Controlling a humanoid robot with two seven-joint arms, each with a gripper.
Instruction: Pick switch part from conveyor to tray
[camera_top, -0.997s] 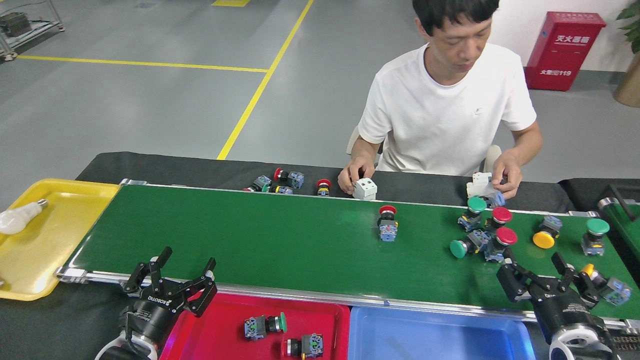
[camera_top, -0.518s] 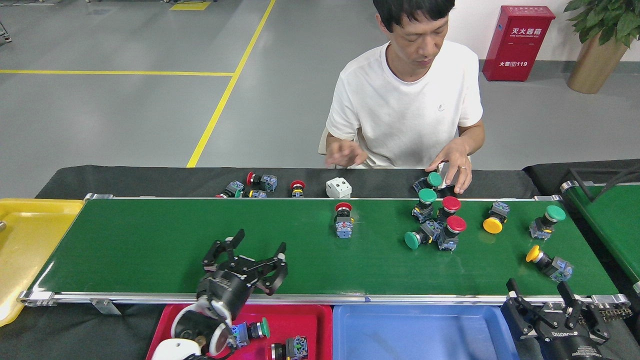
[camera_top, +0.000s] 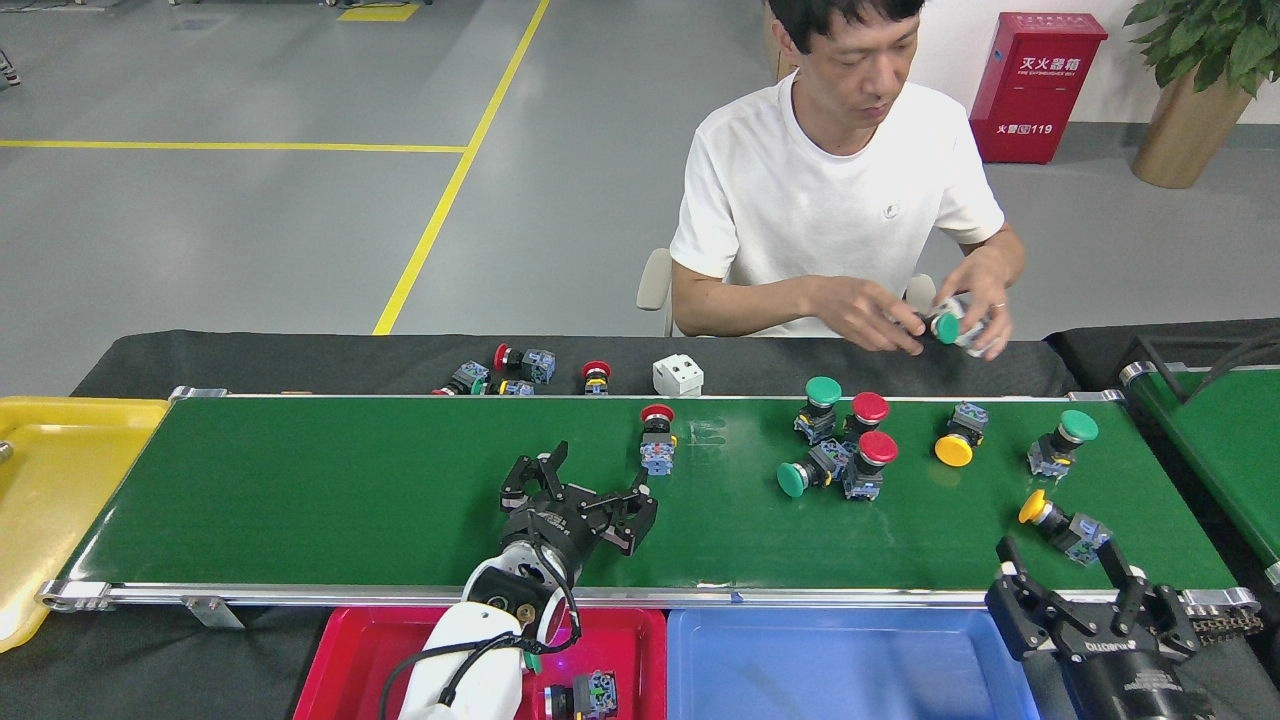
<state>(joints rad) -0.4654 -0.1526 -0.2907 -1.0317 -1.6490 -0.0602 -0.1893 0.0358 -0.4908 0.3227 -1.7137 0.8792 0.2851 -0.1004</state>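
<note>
— Where's the left pincer now?
— Out over the conveyor, fingers spread wide and nothing between them. It points toward a red-capped switch standing just beyond it on the belt, near but not touching.
— And the right pincer?
— Low at the near right corner, by the belt's rail. It's spread too, and empty. A yellow-capped switch lies on its side on the belt just above it.
— Any more parts on the belt?
— A cluster to the right of middle: two green caps and two red ones close together, then a yellow one tipped over, and a green one further right.
— What about the red tray?
— It sits against the near rail, under the left arm. One switch shows at its bottom edge; the arm hides the rest. A blue tray is right beside it.
— The person?
— Seated across the worktop, both hands on a green-capped part. A few small switches and a white block lie on the black strip behind the belt.
</note>
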